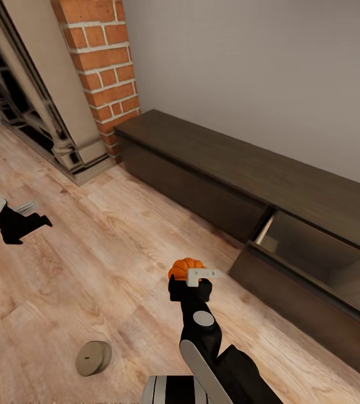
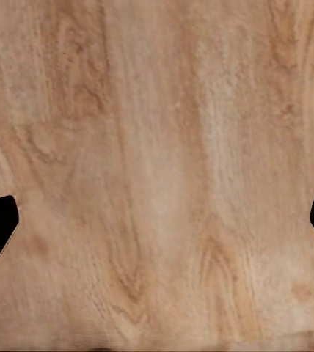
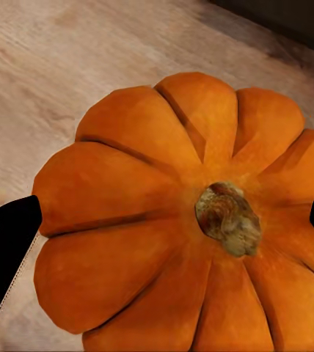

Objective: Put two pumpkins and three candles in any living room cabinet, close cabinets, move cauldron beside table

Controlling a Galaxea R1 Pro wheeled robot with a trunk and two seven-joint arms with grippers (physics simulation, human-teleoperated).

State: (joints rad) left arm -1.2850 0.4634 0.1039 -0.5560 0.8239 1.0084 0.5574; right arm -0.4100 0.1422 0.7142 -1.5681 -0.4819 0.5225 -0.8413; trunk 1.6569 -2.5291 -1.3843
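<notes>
The pumpkin [image 1: 184, 267] sits between the fingers of the right gripper [image 1: 190, 276], held above the wood floor [image 1: 90, 264], a short way in front of the cabinet [image 1: 292, 185]. In the right wrist view the pumpkin [image 3: 179, 220] has a black fingertip at each side, so this claw is clenched on it. One drawer [image 1: 314, 264] stands pulled out nearby, its tan inside visible.

The risks, I think: the round ribbed skin may slip from the grip during the carry, or the pumpkin may hit the drawer front if it comes in too low.

A candle [image 1: 93, 358] lies on the floor near the robot; the base could roll over it.

The left gripper [image 1: 37, 216] hangs over bare floor, fingers spread, holding nothing.
</notes>
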